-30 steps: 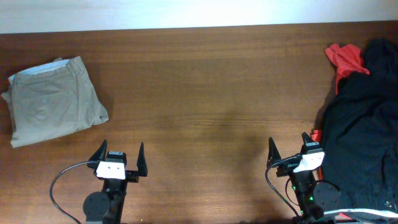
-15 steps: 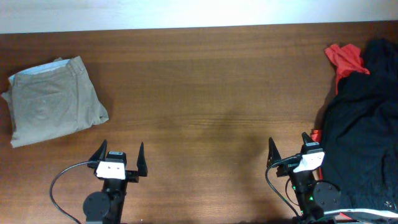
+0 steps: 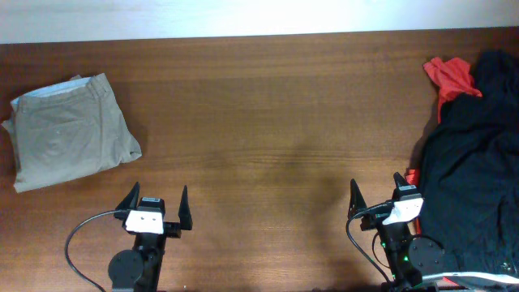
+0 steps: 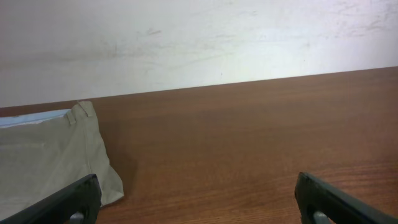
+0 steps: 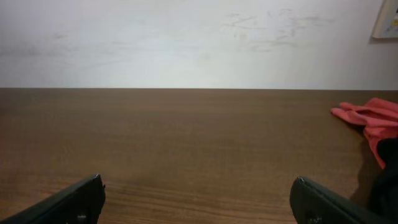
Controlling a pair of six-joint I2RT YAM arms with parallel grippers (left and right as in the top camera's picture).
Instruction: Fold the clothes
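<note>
- Both pincers are spread wide and hold nothing; the left pincer point(image 3: 159, 199) and right pincer point(image 3: 375, 195) sit at the near side of the worktop point(image 3: 276, 122), jaws pointing toward the far wall point(image 4: 199, 37).
- The khaki trousers point(image 3: 71, 131) lie as a compact folded bundle at the far left of the worktop; they are ahead and to the left of the left pincer, well apart from it; a strip of pale lining shows along the far edge.
- Judge the folding as largely done; treat any further contact as a risk to the fold.
- Hazard: a low approach by the left pincer can catch the near right corner of the bundle and peel a layer open; come in from above.
- Hazard: the black garment point(image 3: 470, 178) is heaped just beside the right pincer, with the red garment point(image 3: 450, 77) behind it; an outward swing of the right arm can snag the cloth and drag it.
- Open room: the broad middle of the worktop, between the trousers and the black heap, carries nothing visible; route both arms through it.
- Edges: the far edge meets the wall; the bundle lies close to the left border of the overhead view, so you cannot tell how much worktop remains beyond it; do not push it leftward.
</note>
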